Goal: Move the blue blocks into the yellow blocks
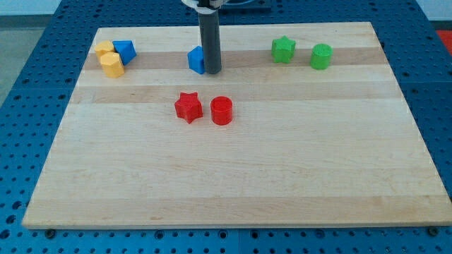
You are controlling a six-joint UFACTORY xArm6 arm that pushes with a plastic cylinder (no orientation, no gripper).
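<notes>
Board: pale wooden table top [233, 183], smooth, planked grain running across the view, set on a blue perforated base [28, 85]. My tip [212, 71], the lower end of a straight dark rod, stands on the board at the view's top centre, touching or just beside the right face of a small blue block [195, 60], angular, exact shape partly hidden by the rod. No jaws here, so nothing spreads or pinches; the rod only bears sideways against the block. A second blue block [125, 50], also angular, already sits at the view's top left, touching two yellow blocks [109, 58], rounded-cornered, one stacked closely beside the other. Well apart at the view's top right: a green star-like block [283, 49] and a green cylinder [321, 56]. Below the tip, near the centre: a red star block [188, 106] and a red cylinder [221, 111], just beside each other. Judgement: the blocks look like hard, light, moulded plastic, stiff and not fragile, likely to slide easily on the smooth wood and to spin if pushed off-centre. Best contact seems the middle of the right face, pushing toward the view's left, along the top edge, clear of the red pair.
</notes>
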